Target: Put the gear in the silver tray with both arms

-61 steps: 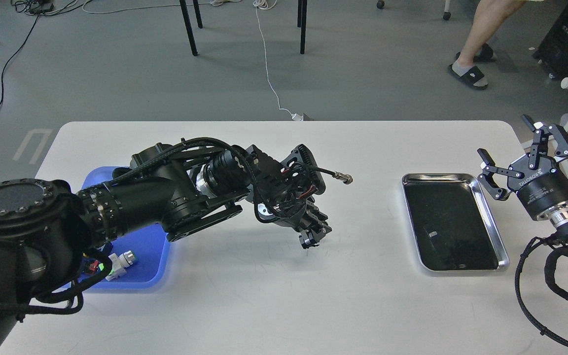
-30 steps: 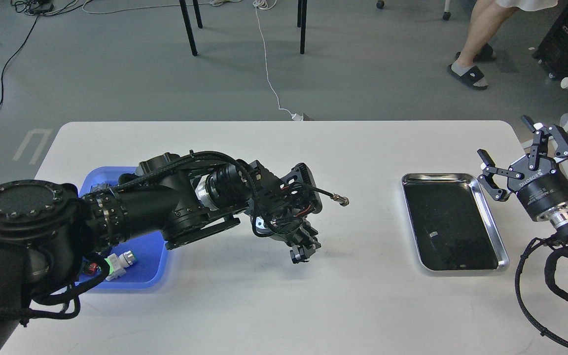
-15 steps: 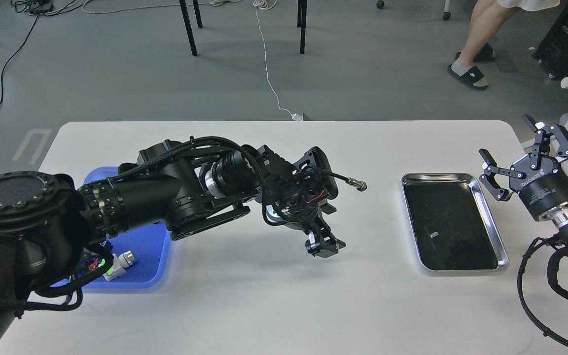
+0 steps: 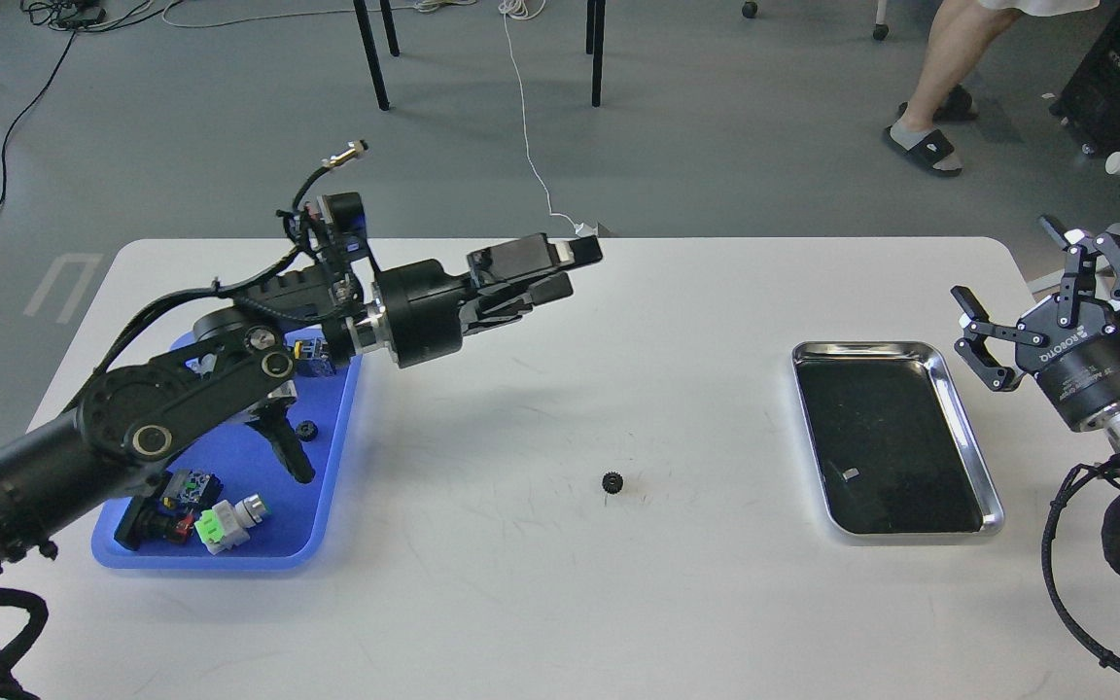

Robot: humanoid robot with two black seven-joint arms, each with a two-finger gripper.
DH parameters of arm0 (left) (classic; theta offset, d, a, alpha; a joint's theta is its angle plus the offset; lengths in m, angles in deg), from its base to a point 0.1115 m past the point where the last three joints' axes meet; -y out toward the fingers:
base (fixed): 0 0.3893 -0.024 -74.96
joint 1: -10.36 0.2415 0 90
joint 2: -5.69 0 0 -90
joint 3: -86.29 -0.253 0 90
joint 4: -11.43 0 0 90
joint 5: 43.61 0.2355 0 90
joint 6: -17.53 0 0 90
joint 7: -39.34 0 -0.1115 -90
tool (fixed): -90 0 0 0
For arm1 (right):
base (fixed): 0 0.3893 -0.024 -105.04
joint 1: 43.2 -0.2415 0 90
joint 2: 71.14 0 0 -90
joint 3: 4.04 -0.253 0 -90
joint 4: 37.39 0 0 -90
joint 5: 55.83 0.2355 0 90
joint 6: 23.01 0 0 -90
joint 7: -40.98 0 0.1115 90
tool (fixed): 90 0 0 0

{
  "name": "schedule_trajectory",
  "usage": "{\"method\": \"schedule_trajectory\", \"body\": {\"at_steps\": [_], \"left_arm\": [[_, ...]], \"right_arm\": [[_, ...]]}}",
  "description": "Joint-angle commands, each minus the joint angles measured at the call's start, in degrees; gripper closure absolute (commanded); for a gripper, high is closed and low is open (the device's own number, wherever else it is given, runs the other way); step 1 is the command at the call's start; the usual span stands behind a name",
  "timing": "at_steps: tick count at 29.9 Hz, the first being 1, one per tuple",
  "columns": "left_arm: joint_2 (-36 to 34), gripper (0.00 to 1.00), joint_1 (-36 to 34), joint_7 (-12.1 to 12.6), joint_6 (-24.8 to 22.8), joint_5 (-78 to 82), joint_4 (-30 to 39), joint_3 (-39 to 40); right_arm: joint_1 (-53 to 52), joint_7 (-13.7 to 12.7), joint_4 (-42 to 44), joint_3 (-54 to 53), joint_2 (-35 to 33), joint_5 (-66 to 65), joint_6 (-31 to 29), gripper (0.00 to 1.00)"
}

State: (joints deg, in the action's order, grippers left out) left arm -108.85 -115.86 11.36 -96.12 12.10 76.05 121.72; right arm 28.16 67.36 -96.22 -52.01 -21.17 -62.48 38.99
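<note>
A small black gear [image 4: 612, 481] lies alone on the white table, left of the silver tray [image 4: 891, 428], which is empty. My left gripper [image 4: 579, 267] is raised above the table's far middle, well above and behind the gear, with its fingers pointing right, wide apart and empty. My right gripper [image 4: 1012, 272] is open and empty, held up just past the tray's far right corner.
A blue plastic tray [image 4: 332, 486] at the left holds several small parts, among them another small black gear [image 4: 305, 429] and a green and white piece [image 4: 227, 521]. My left arm hangs over this tray. A person's legs [image 4: 949, 68] stand beyond the table.
My left gripper was low over the table's middle; it has let the gear go there and swung up and back to the left. The right arm has barely moved.
</note>
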Motion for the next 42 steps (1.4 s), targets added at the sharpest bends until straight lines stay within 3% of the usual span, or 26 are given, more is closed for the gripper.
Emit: {"method": "schedule_trajectory", "body": {"at_steps": [1,5,13,18,26,34,39,42], "left_arm": [[-0.26,0.02,12.46,-0.02,0.01,-1.22,2.61,12.78],[1.24,0.02,20.03,-0.02,0.45,-1.22,3.41,22.03],[-0.34,0.02,25.31,-0.02,-0.42,-14.65,2.17,29.07],[1.67,0.02,27.95,5.04,-4.34,-18.88,2.35,33.81],[3.08,0.02,30.24,5.66,-4.34,-19.15,2.79,34.96],[4.40,0.02,30.59,5.66,-4.34,-20.47,2.79,35.67],[4.84,0.02,31.12,5.66,-4.34,-20.47,2.79,35.84],[4.84,0.02,31.21,5.57,-4.34,-20.47,2.79,35.93]], "right_arm": [[0.00,-0.01,-2.16,0.06,-0.49,-1.86,0.01,0.01],[0.00,0.07,-2.95,0.06,-0.58,-4.77,0.01,0.01],[-0.17,0.16,-2.95,-0.02,-1.11,-4.95,0.01,0.01],[-0.61,0.16,-3.48,0.06,-1.11,-5.04,0.01,0.01],[-0.70,0.16,-4.62,0.15,-1.55,-5.82,0.01,0.01],[-2.10,0.25,-9.10,0.24,-4.36,-18.90,0.01,0.01],[-8.07,0.25,-10.95,3.57,-6.38,-30.85,0.01,0.01],[-16.23,0.34,-11.56,10.76,-7.79,-38.85,0.01,0.01]]}}
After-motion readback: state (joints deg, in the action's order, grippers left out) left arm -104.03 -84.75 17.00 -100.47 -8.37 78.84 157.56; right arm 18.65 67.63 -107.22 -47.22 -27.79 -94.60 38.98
